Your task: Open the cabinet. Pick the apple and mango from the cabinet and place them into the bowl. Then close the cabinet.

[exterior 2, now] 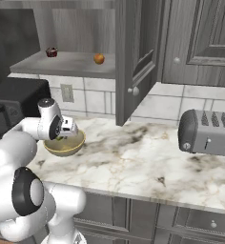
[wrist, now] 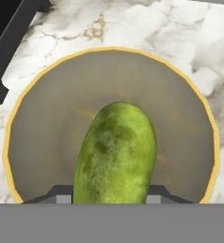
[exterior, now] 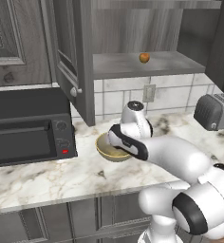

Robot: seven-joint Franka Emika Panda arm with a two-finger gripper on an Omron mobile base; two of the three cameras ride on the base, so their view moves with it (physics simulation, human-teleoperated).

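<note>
One mango (wrist: 116,154), gripped between the gripper (wrist: 111,195) fingers, hangs over the bowl (wrist: 47,85) with its long axis running crosswise to the hand; the apple (exterior: 144,58) sits on the open cabinet (exterior: 147,64) shelf; microwave (exterior: 28,128) left, toaster (exterior 2: 207,132) right.

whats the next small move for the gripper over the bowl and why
Probably open the gripper to release the mango. The hand view shows the green fruit between the finger tips, right above the inside of the bowl, so it should drop in. The apple sits on the cabinet shelf, likely the next pick.
</note>
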